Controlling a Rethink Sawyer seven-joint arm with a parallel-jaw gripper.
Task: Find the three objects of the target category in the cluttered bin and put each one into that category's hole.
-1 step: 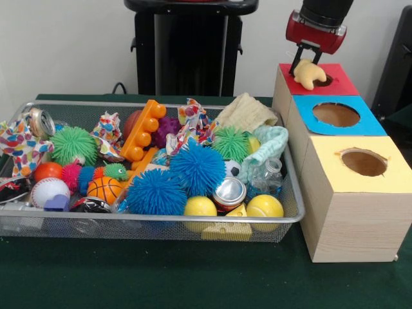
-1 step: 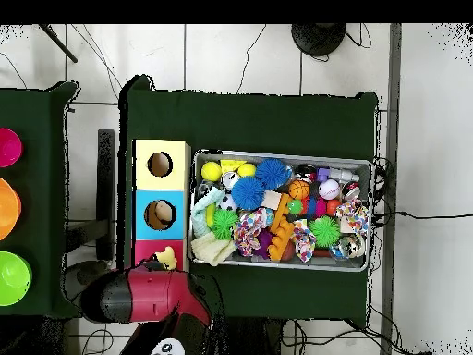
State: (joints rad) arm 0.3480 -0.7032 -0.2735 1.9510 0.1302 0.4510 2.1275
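Bench [image 1: 193, 277]: covered in dark green cloth; the bin and the box row are carried side by side on it.
Bin [image 1: 129, 222]: a wire mesh tray, packed with spiky balls, yellow balls [image 1: 200, 206], cans, a baseball, a basketball, an orange brick [image 1: 145, 129] and crumpled cloth; further items of the target kind may be buried and are hard to pick out.
Yellow-topped box [image 1: 351, 193]: nearest of the three, hole seen empty.
Blue-topped box [image 1: 338, 116]: middle of the row; in the overhead view something pale is seen inside its hole.
Red-topped box [image 1: 335, 84]: farthest, its hole partly hidden by the held thing.
Held object [image 1: 309, 74]: a pale yellow, curved, soft-looking piece, held just above the red top at the hole's rim.
Pincer [image 1: 306, 64]: closed on the top of the pale object, red wrist above.
Risk, release: the object is judged to sit off the hole's centre, so it could be caught on the rim and left lying on the red top.
Risk, shape: the curved form may be wedged across the opening.
Risk, fall: a rim bounce could send it off the box.
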